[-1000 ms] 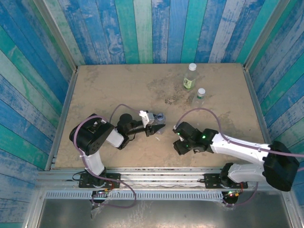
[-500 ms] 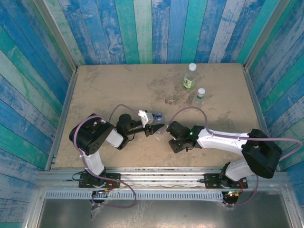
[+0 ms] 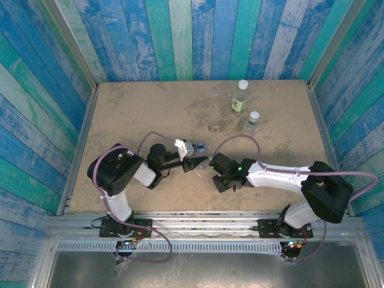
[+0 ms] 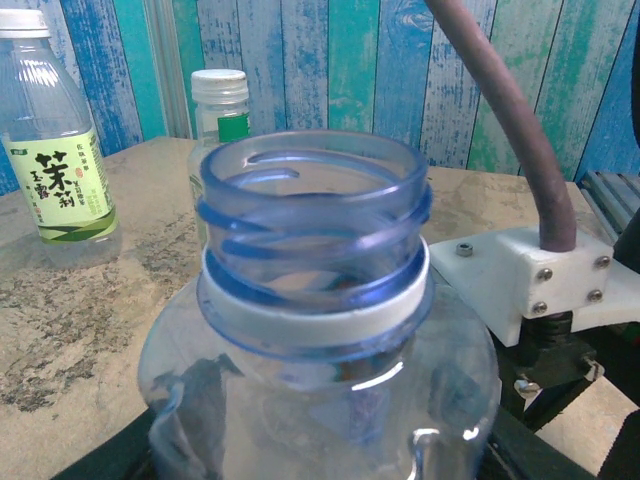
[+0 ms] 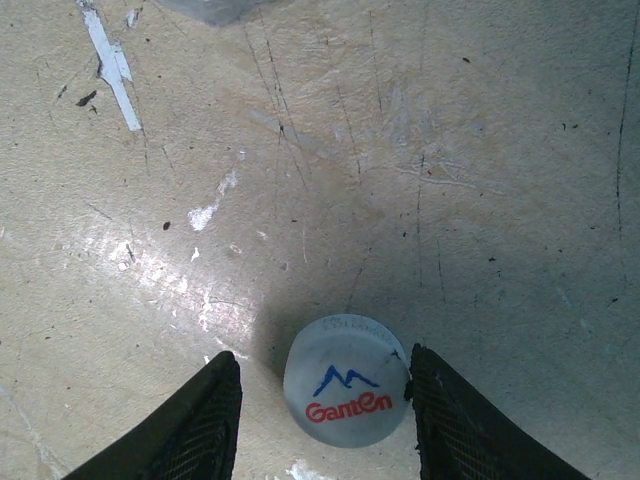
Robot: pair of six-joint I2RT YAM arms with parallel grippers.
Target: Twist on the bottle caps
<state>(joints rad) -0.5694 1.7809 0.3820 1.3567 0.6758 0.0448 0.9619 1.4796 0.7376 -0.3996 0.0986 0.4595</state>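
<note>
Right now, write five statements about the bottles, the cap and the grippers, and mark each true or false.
1. The blue-tinted bottle held by the left gripper has an open mouth. True.
2. The printed cap sits on that bottle's neck. False: it lies flat on the table, between the fingers of the right gripper.
3. The right gripper's jaws stand apart around the printed cap. True.
4. The green-label bottle is uncapped. False: it wears a white cap.
5. The green-label bottle stands upright. True.
</note>
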